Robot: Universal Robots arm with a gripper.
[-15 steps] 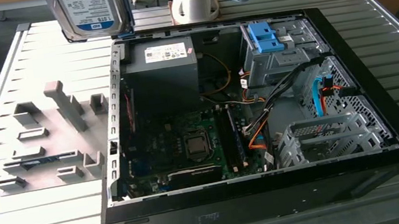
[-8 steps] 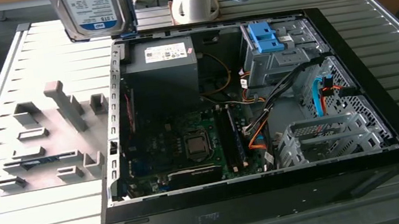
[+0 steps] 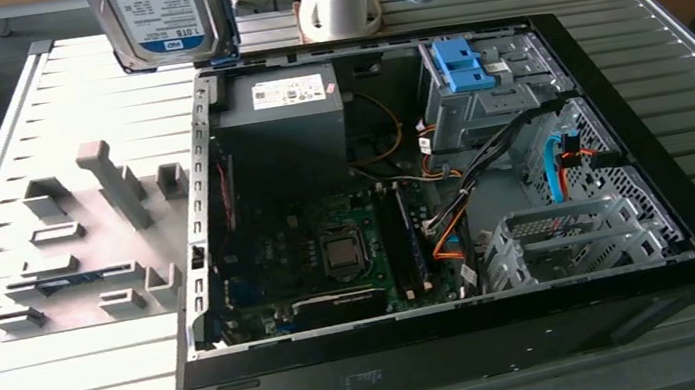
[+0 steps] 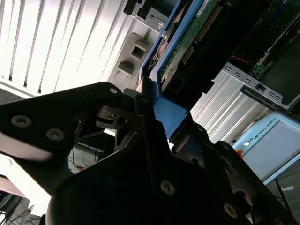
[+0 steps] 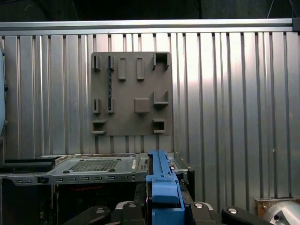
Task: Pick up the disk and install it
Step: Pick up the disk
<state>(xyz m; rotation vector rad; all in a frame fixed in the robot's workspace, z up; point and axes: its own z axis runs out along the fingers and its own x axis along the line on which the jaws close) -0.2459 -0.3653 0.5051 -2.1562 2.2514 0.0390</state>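
Note:
The disk, a silver drive with a white-and-blue label and a blue carrier frame, hangs upright in the air over the table's far edge, just beyond the open computer case. In the second wrist view my gripper is shut on the carrier's blue end, and the disk's green circuit board extends away from the black fingers. In the first wrist view the blue carrier stands edge-on between the fingers.
Inside the case sit a grey power-supply box, the motherboard and a drive cage with a bare blue bracket. A grey fixture plate with raised holders lies on the ribbed table at the exterior view's left. The arm's base stands behind the case.

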